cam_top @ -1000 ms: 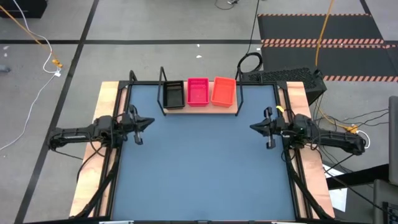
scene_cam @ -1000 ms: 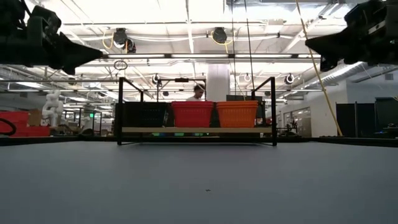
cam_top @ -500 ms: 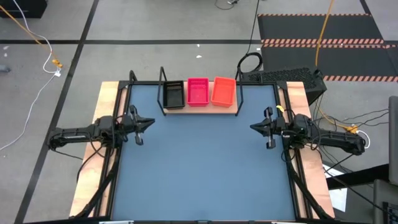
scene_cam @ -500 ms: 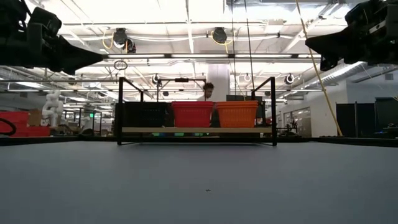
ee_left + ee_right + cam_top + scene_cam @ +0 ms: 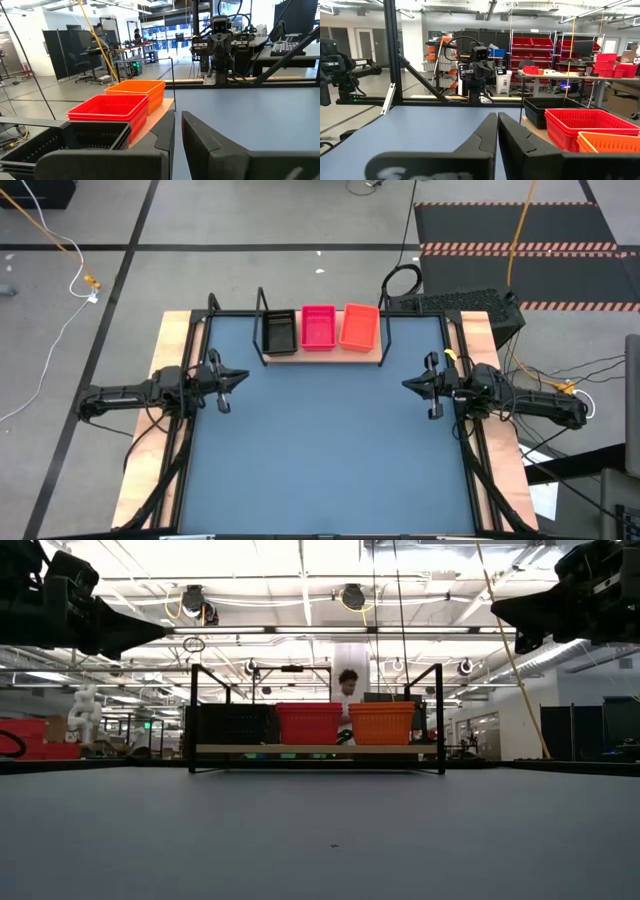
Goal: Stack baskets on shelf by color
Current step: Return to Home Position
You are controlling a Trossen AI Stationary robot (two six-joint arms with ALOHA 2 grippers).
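Note:
Three basket stacks stand side by side on the wooden shelf (image 5: 384,352) at the table's far edge, resting on its plank (image 5: 320,749): black (image 5: 279,333) on the left, pink-red (image 5: 318,327) in the middle, orange (image 5: 360,326) on the right. My left gripper (image 5: 240,376) hovers shut above the table's left side, pointing inward, well short of the shelf. My right gripper (image 5: 407,385) hovers shut above the right side, facing it. In the left wrist view the black (image 5: 75,142), pink-red (image 5: 107,110) and orange (image 5: 137,92) baskets lie beyond the shut fingers (image 5: 177,117).
Black wire posts (image 5: 192,715) rise at the shelf's ends. Wooden strips (image 5: 170,340) border the blue-grey tabletop (image 5: 320,450), which stretches between the two arms and the shelf. A person (image 5: 347,690) is in the room behind the shelf.
Neither arm and none of the baskets has moved. The person in the room behind the shelf has walked toward the right.

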